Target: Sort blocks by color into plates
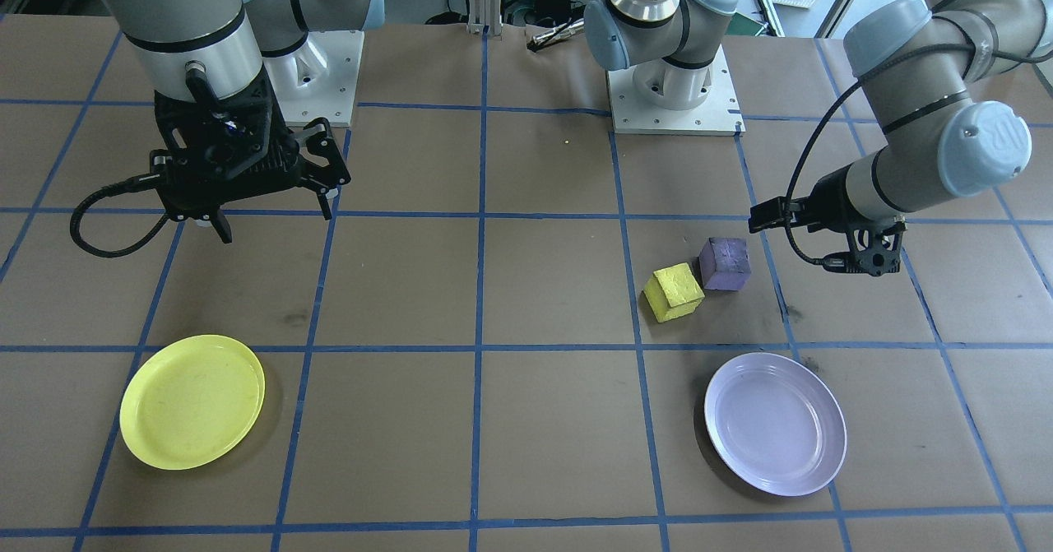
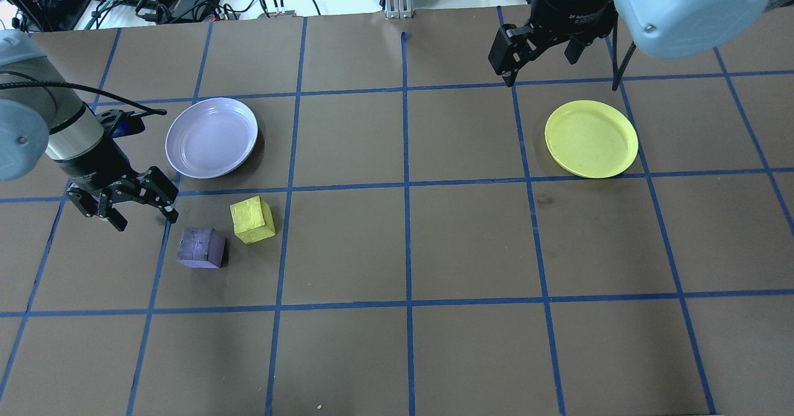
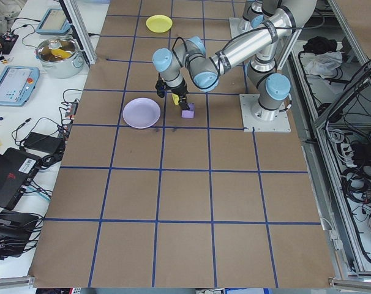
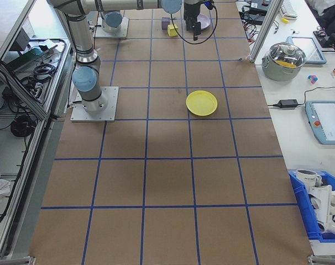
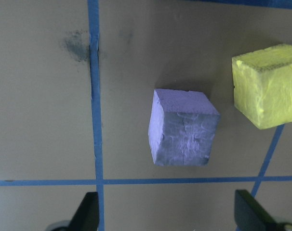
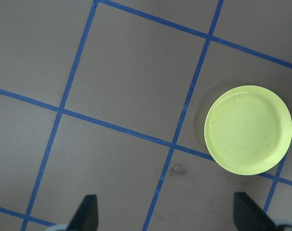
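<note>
Leftmost, near the tabletop's left edge, the left gripper (image 2: 122, 206) hangs with its jaws spread apart and holding nothing. Just beside it the purple block (image 2: 201, 248) sits on the brown paper, and the yellow block (image 2: 252, 219) stands close by, with a small gap between them. Both lie apart from the lavender plate (image 2: 211, 137), which holds no block. Toward the far right corner, the yellow plate (image 2: 591, 138) holds no block either, and the right gripper (image 2: 541, 57) hovers beyond it, jaws apart
</note>
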Tool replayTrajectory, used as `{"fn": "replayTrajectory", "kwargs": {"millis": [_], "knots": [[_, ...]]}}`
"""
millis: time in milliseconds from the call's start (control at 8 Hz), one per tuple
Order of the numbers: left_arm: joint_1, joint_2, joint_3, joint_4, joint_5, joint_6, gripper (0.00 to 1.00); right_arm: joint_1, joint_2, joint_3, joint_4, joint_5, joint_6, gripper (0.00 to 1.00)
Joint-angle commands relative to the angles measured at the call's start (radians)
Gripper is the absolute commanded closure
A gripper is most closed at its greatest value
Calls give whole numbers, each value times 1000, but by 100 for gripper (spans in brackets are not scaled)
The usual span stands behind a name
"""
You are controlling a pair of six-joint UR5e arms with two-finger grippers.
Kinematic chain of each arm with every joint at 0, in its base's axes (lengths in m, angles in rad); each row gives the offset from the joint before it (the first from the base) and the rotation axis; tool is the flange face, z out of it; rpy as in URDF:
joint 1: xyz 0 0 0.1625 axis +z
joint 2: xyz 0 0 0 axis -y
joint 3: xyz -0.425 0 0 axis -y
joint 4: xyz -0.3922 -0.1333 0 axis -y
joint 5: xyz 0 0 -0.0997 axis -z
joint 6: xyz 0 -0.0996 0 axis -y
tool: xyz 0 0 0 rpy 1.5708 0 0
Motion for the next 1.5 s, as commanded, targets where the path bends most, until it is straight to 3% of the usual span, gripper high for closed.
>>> {"fn": "replayTrajectory", "kwargs": {"millis": [0, 375, 750, 1375], "knots": [[-2, -49, -29, 42, -3, -21, 0, 1, 1, 2, 7, -3, 1, 0], [-20, -55, -79, 53, -5, 7, 0, 1, -1, 2, 7, 1, 1, 0], [-102, -80, -87, 99, -3, 7, 1, 1, -1, 2, 7, 1, 0, 0], [-102, -118, -95, 166, -2, 88, 0, 3, 7, 2, -19, 12, 3, 0]]}}
